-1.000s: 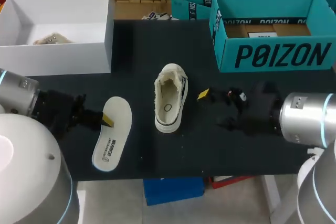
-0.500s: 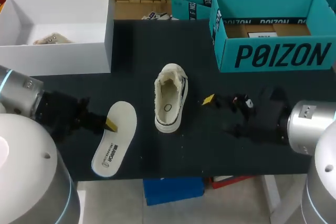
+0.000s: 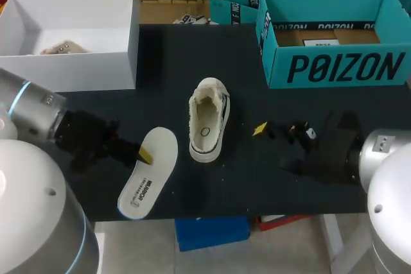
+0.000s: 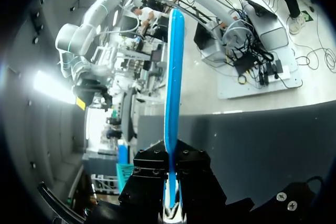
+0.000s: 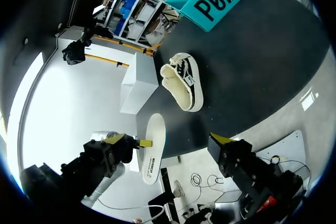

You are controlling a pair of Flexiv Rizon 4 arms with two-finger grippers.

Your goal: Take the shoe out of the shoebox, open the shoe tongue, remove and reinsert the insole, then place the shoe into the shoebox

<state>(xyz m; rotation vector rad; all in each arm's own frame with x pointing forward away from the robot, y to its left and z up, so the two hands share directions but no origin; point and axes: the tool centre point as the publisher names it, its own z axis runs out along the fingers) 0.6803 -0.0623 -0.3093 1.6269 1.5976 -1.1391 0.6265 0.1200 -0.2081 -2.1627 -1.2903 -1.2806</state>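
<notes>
Your left gripper (image 3: 142, 154) pinches the insole (image 3: 149, 172) by one edge, at 8 o'clock from the shoe (image 3: 207, 120). Your right gripper (image 5: 169, 141) hangs wide and empty at its 4 o'clock. Nothing braces the shoe, so pushing the insole in may shove it away or buckle the insole.

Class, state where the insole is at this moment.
In the head view the insole is at the front left of the table, clamped at its edge by the left gripper, just left of the shoe.
</notes>
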